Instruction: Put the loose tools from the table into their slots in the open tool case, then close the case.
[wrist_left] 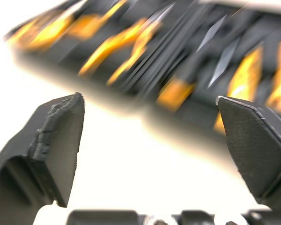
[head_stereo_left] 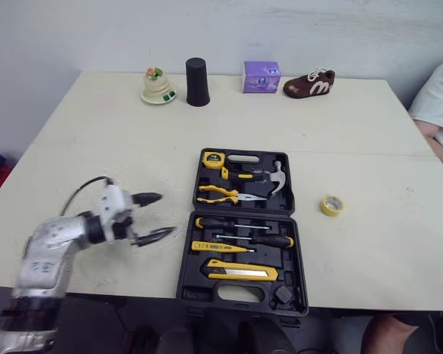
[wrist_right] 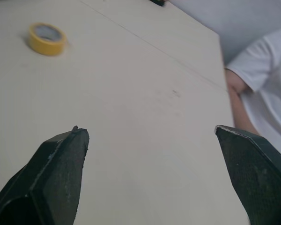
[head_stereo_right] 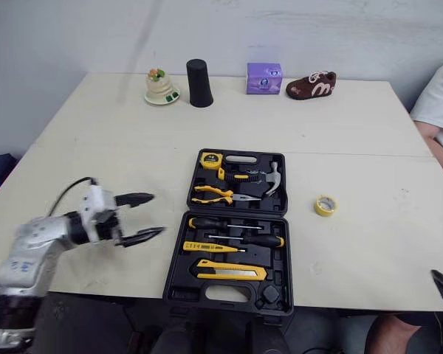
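Lengthwise, open tool case runs near to far; left pincer, right pincer gape wide

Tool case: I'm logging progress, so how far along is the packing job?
Done: hammer, pliers, screwdrivers and knife sit in slots of the tool case. In hand: nothing; the left gripper is open beside the case, the right gripper open over the table. Left: the yellow tape roll lies on the table, and the case is open.

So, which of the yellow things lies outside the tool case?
The roll of yellow tape: it lies on the table right of the tool case; the tape measure, pliers and utility knife sit inside.
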